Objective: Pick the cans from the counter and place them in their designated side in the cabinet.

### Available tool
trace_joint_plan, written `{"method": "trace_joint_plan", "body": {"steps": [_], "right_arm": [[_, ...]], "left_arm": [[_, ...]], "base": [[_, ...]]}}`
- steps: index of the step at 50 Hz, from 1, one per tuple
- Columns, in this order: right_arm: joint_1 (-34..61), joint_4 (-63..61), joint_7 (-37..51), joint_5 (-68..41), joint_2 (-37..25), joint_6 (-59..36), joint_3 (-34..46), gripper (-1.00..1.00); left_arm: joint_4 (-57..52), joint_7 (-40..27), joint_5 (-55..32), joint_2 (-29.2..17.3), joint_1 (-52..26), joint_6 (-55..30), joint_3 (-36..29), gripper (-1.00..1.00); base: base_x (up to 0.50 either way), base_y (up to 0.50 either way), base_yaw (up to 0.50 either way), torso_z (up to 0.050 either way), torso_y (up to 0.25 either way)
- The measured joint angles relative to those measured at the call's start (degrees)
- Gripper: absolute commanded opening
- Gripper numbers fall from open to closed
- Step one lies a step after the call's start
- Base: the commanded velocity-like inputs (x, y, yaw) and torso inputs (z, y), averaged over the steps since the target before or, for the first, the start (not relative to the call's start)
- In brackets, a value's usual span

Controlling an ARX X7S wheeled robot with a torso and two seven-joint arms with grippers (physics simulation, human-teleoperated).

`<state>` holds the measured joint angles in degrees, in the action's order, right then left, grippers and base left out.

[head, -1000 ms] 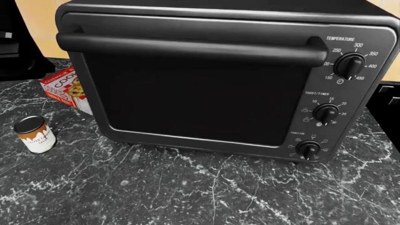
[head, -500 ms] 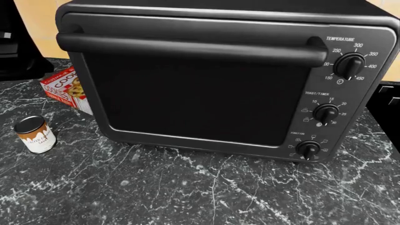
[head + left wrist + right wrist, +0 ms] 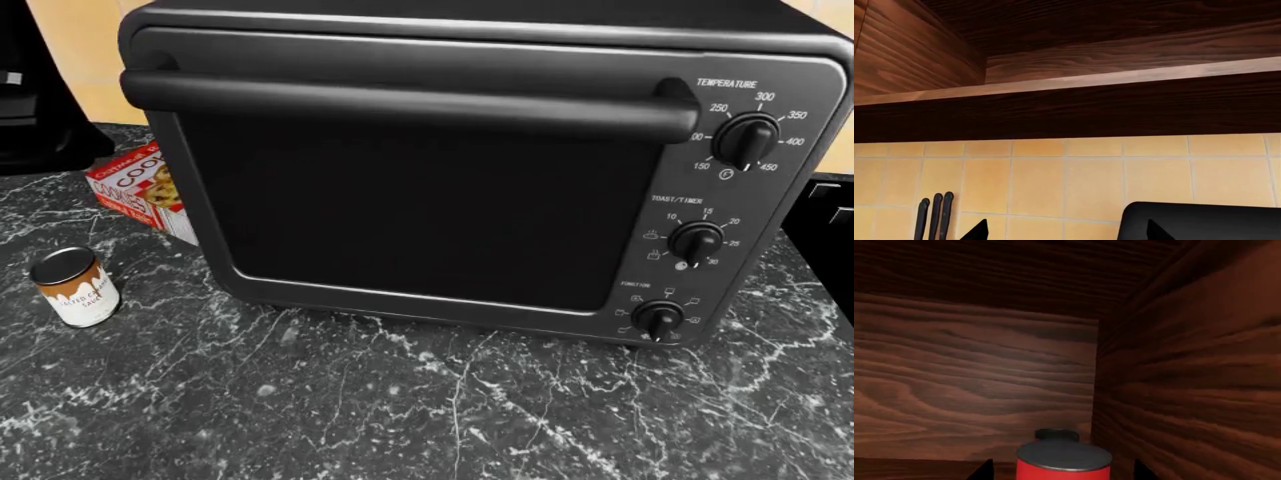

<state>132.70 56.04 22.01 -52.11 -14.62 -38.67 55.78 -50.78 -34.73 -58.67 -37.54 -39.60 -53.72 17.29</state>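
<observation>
The short white can (image 3: pixel 76 287) with the brown drip band stands on the marble counter (image 3: pixel 400 410) at the left, in front of the toaster oven. My left gripper shows at the left edge of the head view. In the right wrist view the tall red can (image 3: pixel 1064 466) with its silver lid stands inside the wooden cabinet (image 3: pixel 974 365), near the right side wall. My right gripper (image 3: pixel 1063 472) straddles it, open, with a gap between each fingertip and the can. My left gripper (image 3: pixel 1067 233) is open and empty, facing the tiled wall below the cabinet's bottom edge (image 3: pixel 1121 105).
A large black toaster oven (image 3: pixel 441 170) fills most of the counter. A red-and-white cookies box (image 3: pixel 140 190) lies behind the white can. Dark knife handles (image 3: pixel 934 215) and a black appliance (image 3: pixel 1201 220) stand against the tiles.
</observation>
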Motion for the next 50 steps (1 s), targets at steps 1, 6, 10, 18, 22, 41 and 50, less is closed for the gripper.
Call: {"method": "trace_joint_plan", "body": {"steps": [1,6,10,18,22,41,50], "right_arm": [[0.18,-0.25,-0.09,0.14,0.01,0.11,-0.17,1.0],[0.91,-2.57,-0.47,1.36,-0.13,0.04,-1.36,1.0],[1.28,-5.15,-0.76,2.8,-0.38,-0.7,-2.48,1.0],[0.76,-11.08,-0.74,4.23,-1.45,-2.63,-4.65,1.0],[0.1,-14.5,-0.32,4.33,-2.34,-3.67,-5.63,1.0],[-3.91,-30.36,0.13,1.43,-5.98,-6.27,-9.12,1.0],[-6.23,-35.34,0.6,-0.67,-6.97,-6.28,-10.78,1.0]], "left_arm": [[0.0,-0.02,-0.03,-0.02,0.02,0.03,0.02,1.0],[-0.01,-0.11,-0.2,-0.11,0.17,0.2,0.18,1.0],[-0.02,-0.22,-0.4,-0.19,0.24,0.29,0.3,1.0],[-0.04,-0.57,-1.16,-0.39,0.26,0.35,0.55,1.0],[-0.08,-0.65,-1.45,-0.49,0.3,0.45,0.62,1.0],[-0.22,-0.23,-0.99,-0.6,1.07,1.33,0.15,1.0],[-0.44,0.32,-0.12,-0.42,1.98,1.92,-0.74,1.0]], "base": [[0.0,0.0,0.0,0.0,0.0],[0.0,0.0,0.0,0.0,0.0],[-0.02,0.0,0.0,0.0,0.0],[-0.3,-0.04,0.0,0.0,0.0],[-0.4,0.04,0.0,0.0,0.0],[-0.32,0.41,0.0,0.0,0.0],[-0.13,0.49,0.0,0.0,0.0]]}}
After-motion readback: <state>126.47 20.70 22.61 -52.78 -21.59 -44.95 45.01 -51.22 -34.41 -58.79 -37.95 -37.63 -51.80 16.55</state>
